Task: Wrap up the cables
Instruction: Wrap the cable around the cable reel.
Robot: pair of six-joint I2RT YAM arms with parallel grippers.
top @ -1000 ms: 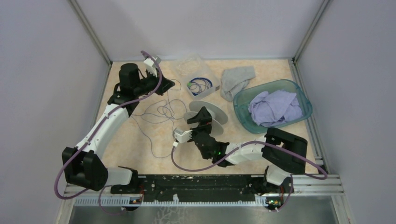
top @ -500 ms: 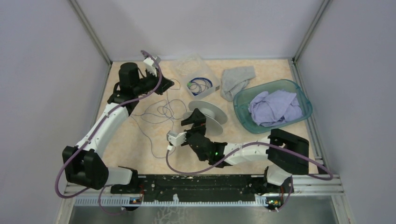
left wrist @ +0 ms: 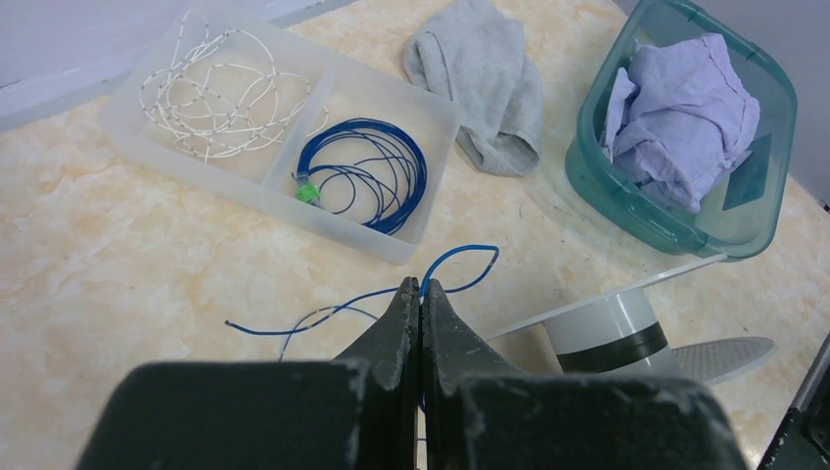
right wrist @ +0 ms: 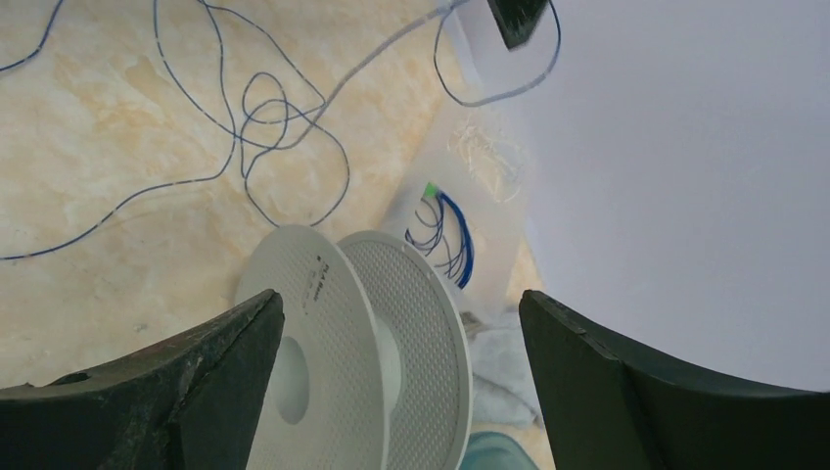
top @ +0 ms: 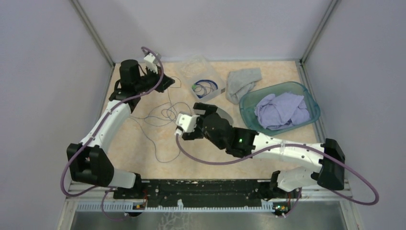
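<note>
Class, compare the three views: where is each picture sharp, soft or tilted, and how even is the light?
Top view: even light, faint shadows, thin cable barely resolved. Left wrist view: tray sharp, shut left gripper close up and soft-edged. Right wrist view: tilted, spool crisp, open right gripper dark.

My right arm [top: 268,143] is now raised higher, its right end effector [top: 207,111] still near the spool [top: 226,116]. My left end effector [top: 165,82] edges farther left.

Lab test cell; blank walls [top: 43,72], aluminium framing [top: 92,31], marbled tabletop [top: 129,158].
</note>
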